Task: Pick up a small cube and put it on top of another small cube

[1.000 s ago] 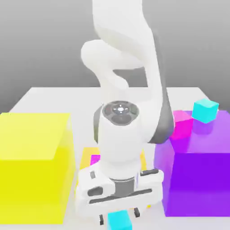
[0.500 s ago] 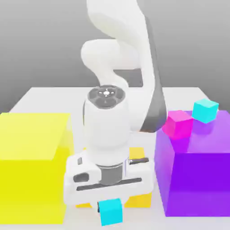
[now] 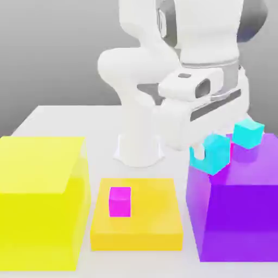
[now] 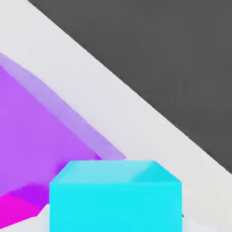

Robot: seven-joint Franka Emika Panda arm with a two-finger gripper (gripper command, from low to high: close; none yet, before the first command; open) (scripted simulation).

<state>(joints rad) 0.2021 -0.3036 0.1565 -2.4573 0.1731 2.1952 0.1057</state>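
1. The low block (image 3: 136,214) sits between the tall block (image 3: 40,201) at the exterior view's left and the raised block (image 3: 239,212) at its right.
2. One small cube (image 3: 120,201) rests on the low block.
3. Another small cube (image 3: 248,133) rests on the raised block's far side.
4. A held cube (image 3: 215,153) hangs over the raised block's near-left corner.

Pale tabletop (image 3: 70,117) against a plain grey backdrop (image 3: 54,49).

Bright, even sim lighting w/ soft faint shadows, no glare; slight blur throughout.
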